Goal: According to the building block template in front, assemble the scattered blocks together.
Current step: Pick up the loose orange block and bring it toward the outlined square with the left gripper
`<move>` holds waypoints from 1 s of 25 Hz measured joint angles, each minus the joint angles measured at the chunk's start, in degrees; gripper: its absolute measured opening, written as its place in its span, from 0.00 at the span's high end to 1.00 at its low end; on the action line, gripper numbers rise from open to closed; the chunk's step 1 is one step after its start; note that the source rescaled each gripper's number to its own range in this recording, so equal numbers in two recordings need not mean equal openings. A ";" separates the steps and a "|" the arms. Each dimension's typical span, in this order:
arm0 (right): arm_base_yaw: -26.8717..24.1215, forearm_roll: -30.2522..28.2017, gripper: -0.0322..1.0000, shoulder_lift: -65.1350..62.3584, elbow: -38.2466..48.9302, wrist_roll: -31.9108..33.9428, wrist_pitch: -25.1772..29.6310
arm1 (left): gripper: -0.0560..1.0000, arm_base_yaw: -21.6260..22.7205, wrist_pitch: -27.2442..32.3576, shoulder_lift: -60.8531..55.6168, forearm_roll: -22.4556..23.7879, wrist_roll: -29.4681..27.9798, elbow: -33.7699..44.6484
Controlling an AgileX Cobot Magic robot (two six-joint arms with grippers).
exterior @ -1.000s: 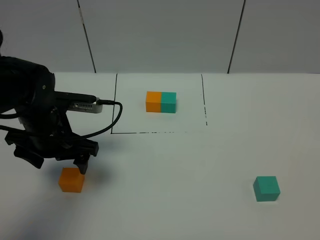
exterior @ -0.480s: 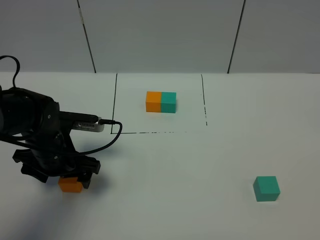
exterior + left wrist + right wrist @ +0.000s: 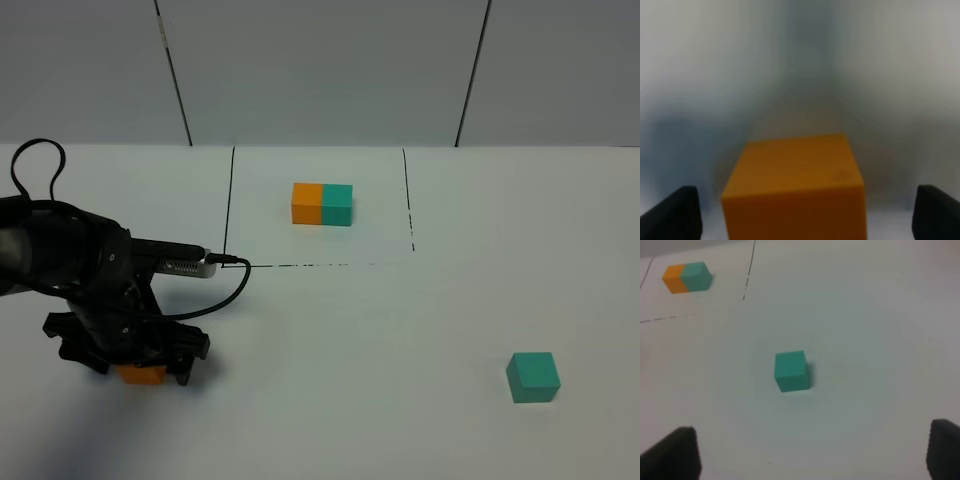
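Observation:
The orange cube (image 3: 141, 376) sits on the table at the front left, mostly covered by my left arm. My left gripper (image 3: 138, 364) is low around it. In the left wrist view the orange cube (image 3: 795, 190) lies between the two black fingertips (image 3: 675, 212), which stand wide apart and clear of its sides, so the gripper (image 3: 801, 220) is open. The teal-green cube (image 3: 533, 377) sits alone at the front right and shows in the right wrist view (image 3: 791, 371). My right gripper (image 3: 812, 455) is open and above the table, short of it. The template (image 3: 322, 204), an orange-teal bar, stands at the back.
A black dashed outline (image 3: 318, 265) marks a rectangle on the white table around the template. The template also shows in the right wrist view (image 3: 686, 277). A black cable (image 3: 225, 290) loops from the left arm's camera over the table.
My left gripper has moved down and slightly forward onto the orange cube, which now sits between its open fingers. The teal cube and template have not moved.

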 joint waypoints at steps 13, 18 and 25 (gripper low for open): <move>0.00 0.00 0.19 0.00 0.00 0.00 0.00 | 0.42 0.03 -1.07 1.41 -0.58 -2.79 -0.11; 0.00 0.00 0.19 0.00 0.00 0.00 0.01 | 0.71 0.03 -1.25 1.52 -0.36 -3.73 -0.23; 0.00 0.00 0.19 0.00 0.00 0.00 0.01 | 0.95 0.03 -1.08 1.52 -0.13 -4.43 -0.27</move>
